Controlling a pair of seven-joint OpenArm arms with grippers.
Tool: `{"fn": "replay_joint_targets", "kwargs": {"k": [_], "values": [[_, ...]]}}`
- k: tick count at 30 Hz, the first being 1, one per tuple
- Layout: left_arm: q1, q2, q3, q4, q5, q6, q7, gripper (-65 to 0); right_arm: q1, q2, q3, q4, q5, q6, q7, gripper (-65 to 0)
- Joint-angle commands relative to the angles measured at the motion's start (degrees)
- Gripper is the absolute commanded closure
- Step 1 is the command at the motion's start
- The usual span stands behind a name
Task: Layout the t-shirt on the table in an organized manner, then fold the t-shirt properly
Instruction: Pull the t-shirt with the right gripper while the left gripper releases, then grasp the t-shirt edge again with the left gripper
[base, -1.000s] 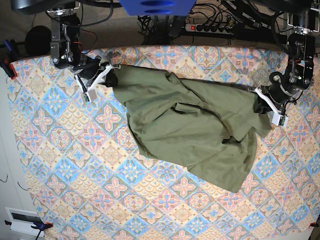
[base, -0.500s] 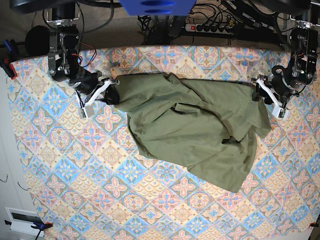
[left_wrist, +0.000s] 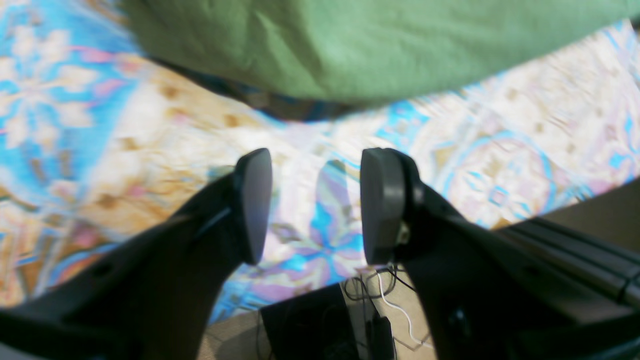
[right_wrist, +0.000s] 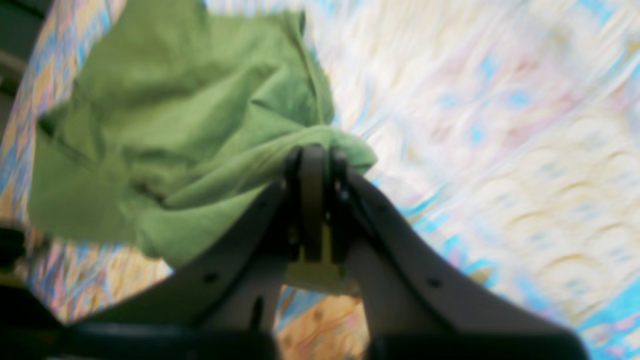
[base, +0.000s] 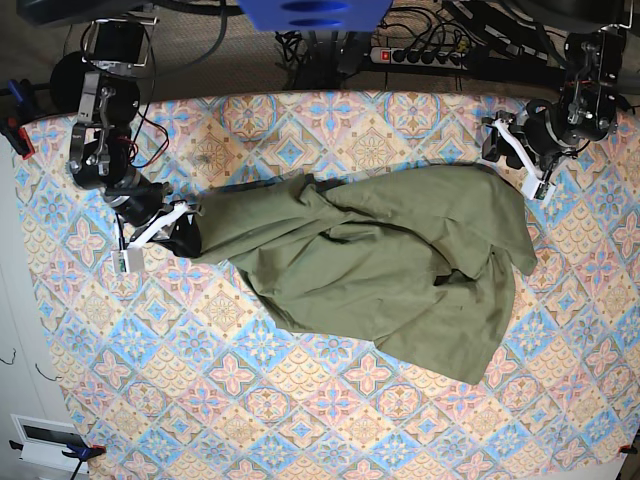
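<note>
The olive-green t-shirt (base: 380, 260) lies crumpled and spread slantwise across the middle of the tile-patterned table (base: 230, 400). My right gripper (base: 188, 228), on the base view's left, is shut on the shirt's left edge; the right wrist view shows its jaws (right_wrist: 312, 165) pinching a fold of green cloth (right_wrist: 175, 125). My left gripper (base: 492, 148), on the base view's right, is just beyond the shirt's far right corner. In the left wrist view it (left_wrist: 315, 205) is open and empty above the table, with the shirt (left_wrist: 350, 45) ahead of its fingertips.
A power strip (base: 420, 55) and cables lie behind the table's far edge. Clamps (base: 15, 135) grip the table's left edge. A white box (base: 40, 440) sits at the front left corner. Floor and cables (left_wrist: 350, 310) show under the left gripper.
My left gripper let go of the shirt's right corner and moved toward the far edge. My right gripper dragged the shirt's left edge leftward and nearer the front, stretching the cloth.
</note>
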Motion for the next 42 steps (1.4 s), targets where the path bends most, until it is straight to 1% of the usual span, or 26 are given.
{"fn": "replay_joint_targets", "kwargs": {"k": [1, 8, 11, 13, 16, 20, 22, 25, 27, 31, 33, 35, 37, 39, 42], "values": [[-0.23, -1.22, -0.58, 0.73, -0.44, 0.12, -0.53, -28.6, 1.64, 0.75, 0.96, 0.26, 0.9, 0.35, 1.12, -1.5], [-0.49, -1.13, -0.85, 0.55, 0.26, 0.12, -0.53, -28.6, 7.01, 0.93, 6.5, -6.34, 0.99, 0.35, 1.21, -1.5], [-0.49, -1.04, -0.67, 0.55, 3.25, 0.12, -0.53, -28.6, 8.59, 0.93, 10.45, -7.57, 0.99, 0.35, 1.21, -1.5], [-0.58, 0.45, -0.67, 0.55, 4.92, 0.12, -0.53, -28.6, 8.94, 0.93, 14.32, -8.62, 0.99, 0.35, 1.21, -1.5], [-0.58, 0.8, -0.58, 0.64, 6.42, 0.12, -0.53, -28.6, 8.94, 0.93, 18.72, -9.06, 0.99, 0.35, 1.03, -1.5], [-0.93, 0.89, -1.37, 0.82, 6.24, 0.12, -0.97, -28.5, 8.5, 0.93, 18.98, -8.97, 0.9, 0.35, 0.77, -1.5], [-1.37, 0.89, -3.48, 0.82, 5.89, 0.12, -3.34, -28.5, 8.33, 0.66, 18.98, -8.8, 0.9, 0.35, 0.68, -1.5], [-2.25, 1.07, -5.42, 0.82, 5.8, 0.12, -5.36, -28.5, 6.74, 0.66, 18.98, -8.71, 0.81, 0.35, 0.68, -1.5], [-5.42, 1.86, -5.42, 0.73, 5.19, 0.12, -4.92, -28.5, 6.3, 0.66, 18.89, -8.62, 0.81, 0.35, 0.68, -1.5], [-10.25, 1.86, -5.42, 0.55, 5.98, 0.12, -4.92, -28.5, 6.04, 0.66, 18.89, -8.71, 0.81, 0.35, 0.68, -1.5], [-12.36, 1.77, -5.07, 0.55, 7.21, 0.03, -4.92, -28.5, 6.04, 0.66, 18.89, -8.71, 0.81, 0.35, 0.68, -1.5], [-14.12, 1.68, -4.89, 0.55, 9.93, 0.03, -4.92, -28.5, 5.95, 0.66, 18.89, -8.62, 0.81, 0.35, 0.68, -1.5], [-15.96, 1.33, -3.13, 0.55, 13.1, -0.06, -4.92, -28.5, 5.51, 0.66, 18.89, -8.62, 0.9, 0.35, 0.68, -1.5], [-18.87, -1.31, 2.14, 0.38, 16.44, -0.06, -5.1, -28.9, 5.25, 0.66, 18.89, -8.62, 0.9, 0.35, 0.68, -1.5], [-22.47, -3.77, 10.49, -1.73, 21.01, -0.06, -5.27, -29.1, 5.25, 0.66, 18.89, -8.62, 0.9, 0.35, 0.68, -1.5]]}}
